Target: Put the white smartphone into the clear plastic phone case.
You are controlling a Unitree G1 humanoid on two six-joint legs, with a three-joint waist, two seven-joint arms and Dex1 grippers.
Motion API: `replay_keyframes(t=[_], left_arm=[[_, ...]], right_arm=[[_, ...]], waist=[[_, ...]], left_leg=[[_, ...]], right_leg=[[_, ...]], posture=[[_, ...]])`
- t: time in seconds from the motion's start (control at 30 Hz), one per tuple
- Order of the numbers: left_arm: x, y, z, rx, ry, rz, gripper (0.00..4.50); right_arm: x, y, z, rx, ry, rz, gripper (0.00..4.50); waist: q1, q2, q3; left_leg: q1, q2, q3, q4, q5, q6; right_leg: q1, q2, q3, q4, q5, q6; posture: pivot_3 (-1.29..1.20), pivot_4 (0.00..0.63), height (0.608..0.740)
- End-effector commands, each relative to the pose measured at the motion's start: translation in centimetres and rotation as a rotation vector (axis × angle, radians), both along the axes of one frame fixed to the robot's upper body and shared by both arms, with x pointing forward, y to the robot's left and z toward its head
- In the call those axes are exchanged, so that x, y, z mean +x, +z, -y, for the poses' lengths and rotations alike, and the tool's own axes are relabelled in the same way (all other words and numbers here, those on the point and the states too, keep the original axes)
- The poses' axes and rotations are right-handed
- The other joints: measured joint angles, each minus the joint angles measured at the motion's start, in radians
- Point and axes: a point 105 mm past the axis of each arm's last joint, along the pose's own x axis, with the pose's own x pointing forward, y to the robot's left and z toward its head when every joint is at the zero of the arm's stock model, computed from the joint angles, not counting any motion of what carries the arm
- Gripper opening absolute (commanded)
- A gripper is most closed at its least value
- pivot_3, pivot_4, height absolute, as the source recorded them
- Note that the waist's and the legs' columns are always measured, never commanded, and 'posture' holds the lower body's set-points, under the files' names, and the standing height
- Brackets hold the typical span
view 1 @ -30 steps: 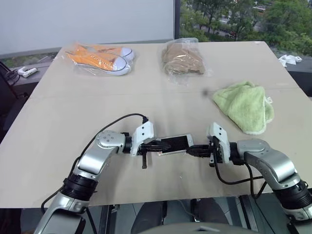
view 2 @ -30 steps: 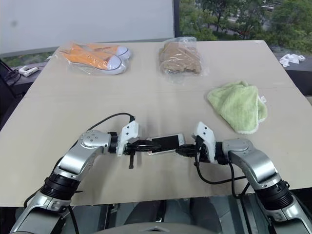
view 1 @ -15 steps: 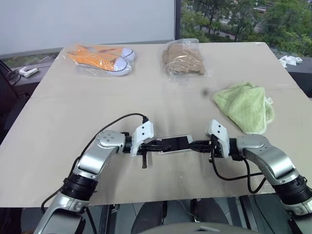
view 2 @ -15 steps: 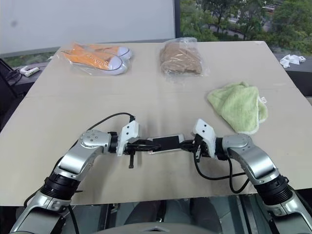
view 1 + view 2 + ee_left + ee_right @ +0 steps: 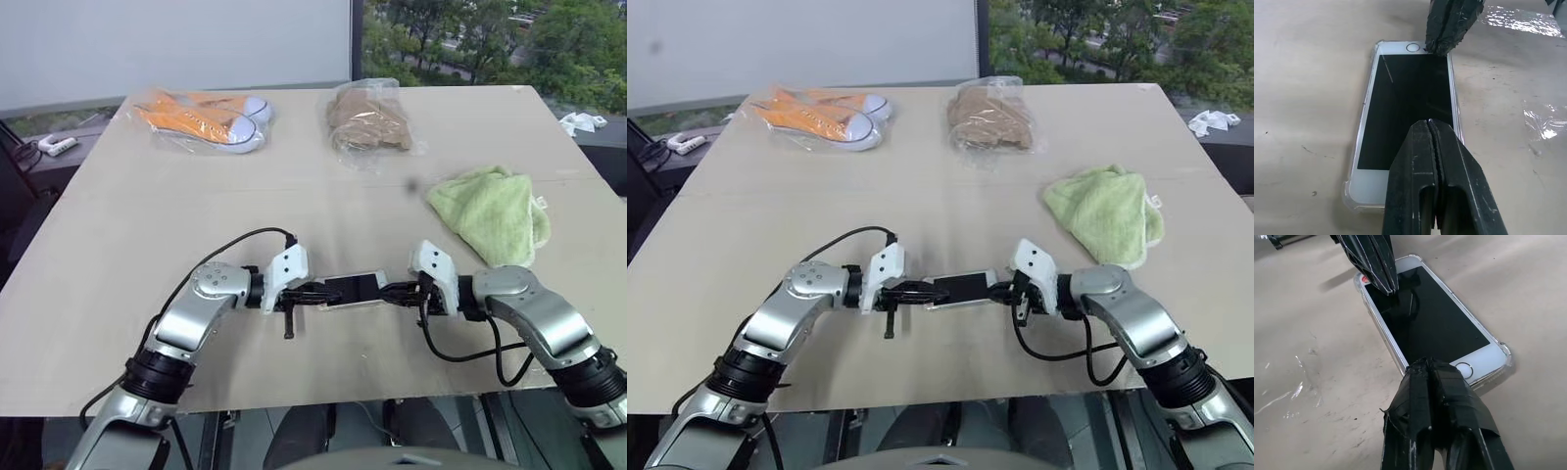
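The white smartphone [image 5: 1405, 98] lies screen-up on the table near the front edge, between my two grippers. It sits inside the clear plastic phone case [image 5: 1506, 351], whose glossy rim shows around the white bezel. My left gripper [image 5: 318, 292] is shut, its tip resting on the phone's left end; the same closed fingers [image 5: 1430, 147] cover the near bezel in the left wrist view. My right gripper [image 5: 387, 291] is also shut, and its tip [image 5: 1425, 364] touches the end with the home button. Neither gripper holds anything.
Orange shoes in a clear bag [image 5: 201, 116] lie at the back left, a brown item in a clear bag [image 5: 367, 119] at the back middle, and a green cloth [image 5: 490, 213] to the right. The table's front edge [image 5: 323, 397] is close behind both arms.
The phone was slanted between the grippers and still lies almost the same way. My right gripper rolled a little and its tip came onto the phone's end. The left gripper stayed put.
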Motion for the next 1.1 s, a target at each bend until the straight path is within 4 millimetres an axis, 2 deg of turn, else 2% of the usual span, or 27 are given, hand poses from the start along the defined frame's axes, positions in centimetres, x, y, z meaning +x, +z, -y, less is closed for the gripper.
replay_keyframes(t=[0.03,0.47,0.6,0.8,0.83,0.9,0.97,1.0,1.03,1.07,1.1], left_arm=[[-0.1,0.4,-0.1,-0.001,-0.011,0.026,0.0],[0.1,0.5,-0.6,0.014,-0.006,0.028,0.0],[0.2,1.0,-0.7,0.003,0.0,0.038,0.0],[0.2,2.9,-0.7,-0.119,0.041,0.052,0.0],[0.3,3.5,-0.8,-0.153,0.06,0.056,0.0],[0.3,4.1,-1.3,-0.195,0.093,0.044,0.55],[-0.1,4.2,-2.2,-0.195,0.116,0.022,1.23],[-0.3,4.0,-3.0,-0.182,0.136,0.016,1.76],[-0.5,3.8,-3.9,-0.167,0.165,0.015,2.03],[-0.8,3.6,-4.8,-0.154,0.188,0.007,2.63],[-1.0,3.4,-5.5,-0.141,0.206,0.003,2.82]], right_arm=[[-0.9,-3.6,0.9,-0.122,-0.035,-0.112,0.02],[-0.8,-3.8,0.1,-0.122,-0.026,-0.111,0.02],[0.1,-1.2,-0.1,0.019,-0.059,-0.075,0.02],[1.4,3.4,1.2,0.191,-0.099,0.075,0.02],[1.7,4.3,1.8,0.212,-0.119,0.105,0.29],[1.6,5.3,2.6,0.237,-0.126,0.134,1.03],[0.8,5.5,3.4,0.237,-0.107,0.12,1.81],[0.5,5.6,4.0,0.228,-0.108,0.12,2.39],[0.3,5.7,4.8,0.228,-0.121,0.125,2.63],[0.1,5.8,5.6,0.233,-0.135,0.127,3.25],[-0.2,5.8,6.2,0.236,-0.144,0.125,3.45]], waist=[[-0.001,0.0,0.0],[-0.002,0.0,0.0],[-0.003,0.0,0.0],[0.0,0.003,0.003],[0.0,0.003,0.004],[0.001,0.004,0.004],[0.0,0.004,0.004],[0.0,0.004,0.004],[-0.001,0.004,0.004],[-0.001,0.004,0.004],[-0.002,0.005,0.005]], left_leg=[[0.0,0.0,0.0,0.0,0.0,0.0],[0.001,0.0,0.0,-0.001,0.0,0.0],[0.001,0.0,0.0,-0.001,0.0,0.0],[-0.002,0.0,0.0,-0.001,0.0,0.0],[-0.002,0.0,0.0,-0.001,0.0,0.0],[-0.003,0.0,0.0,-0.001,0.001,-0.002],[-0.004,0.0,-0.001,-0.002,0.001,-0.002],[-0.004,0.0,-0.001,-0.003,0.001,-0.002],[-0.004,0.0,-0.001,-0.004,0.001,-0.002],[-0.003,0.0,-0.001,-0.006,0.001,-0.002],[-0.003,0.0,-0.001,-0.006,0.001,-0.002]], right_leg=[[0.0,0.0,0.0,0.0,0.0,0.0],[0.001,0.0,0.0,0.0,0.0,0.0],[0.001,0.0,0.0,0.0,0.0,0.0],[0.0,0.0,0.0,-0.002,0.0,0.0],[-0.001,0.0,0.0,-0.002,0.0,0.0],[-0.001,0.0,0.0,-0.003,0.0,0.0],[-0.001,0.0,-0.001,-0.004,0.0,0.0],[-0.001,0.0,-0.001,-0.005,0.0,0.0],[-0.002,0.0,-0.001,-0.006,0.0,0.0],[-0.002,0.0,-0.001,-0.007,0.0,0.0],[-0.002,0.0,-0.001,-0.007,0.0,0.0]], posture=[[0.0,0.15,0.74],[0.0,0.15,0.74],[0.0,0.15,0.74],[0.0,0.15,0.74],[0.0,0.15,0.74],[0.0,0.15,0.74],[0.0,0.15,0.74],[0.0,0.15,0.74],[0.0,0.15,0.74],[0.0,0.15,0.74],[0.0,0.15,0.74]])
